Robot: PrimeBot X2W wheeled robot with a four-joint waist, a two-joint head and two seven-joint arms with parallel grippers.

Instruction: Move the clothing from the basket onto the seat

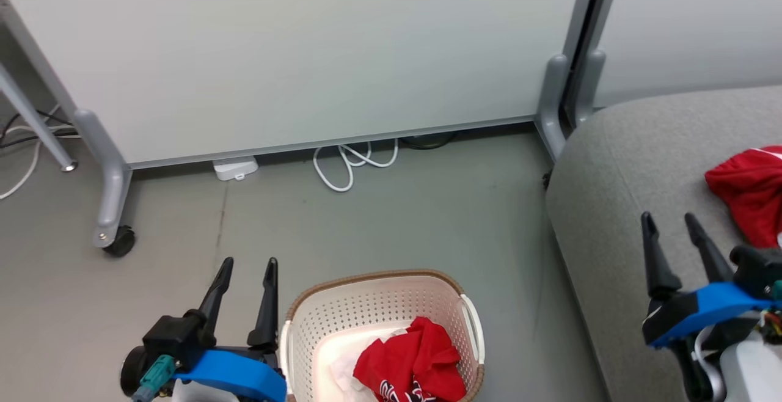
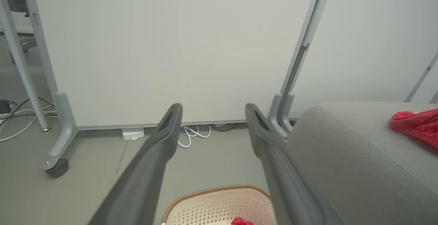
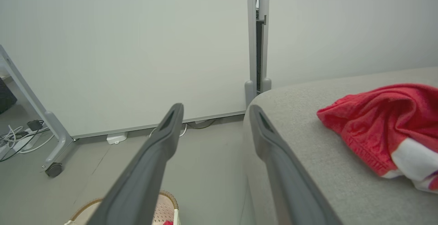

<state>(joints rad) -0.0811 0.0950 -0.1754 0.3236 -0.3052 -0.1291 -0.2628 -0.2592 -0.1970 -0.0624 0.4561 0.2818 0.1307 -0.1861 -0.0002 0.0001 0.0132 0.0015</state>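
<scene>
**One piece on the seat, more in the basket**

Head view: the basket (image 1: pixel 372 277) stands on the floor (image 1: pixel 427 219) at 6 o'clock, between the two arms and probably within easy reach. A red bundle (image 1: pixel 415 359) is crumpled in its near-right corner. The left gripper (image 1: pixel 250 263) hovers just beside the basket's rim at 7 o'clock with its fingers apart and empty, likely poised to dip inside. The seat (image 1: pixel 629 164) spans 3 to 5 o'clock. A red garment (image 1: pixel 748 188) lies on it at 3 o'clock, so part of the job looks done. The right gripper (image 1: pixel 668 217) hangs over the seat at 4 o'clock, fingers spread and holding nothing.

Left wrist view: the two fingers stand wide and point at the white panel (image 2: pixel 171 47) rather than down. The basket's rim sits below them at 6 o'clock, so a downward tilt seems needed before any grasp.

Right wrist view: the fingers are apart over the seat's edge. The red garment rests at 3 o'clock, near but untouched, with its white trim showing.
</scene>
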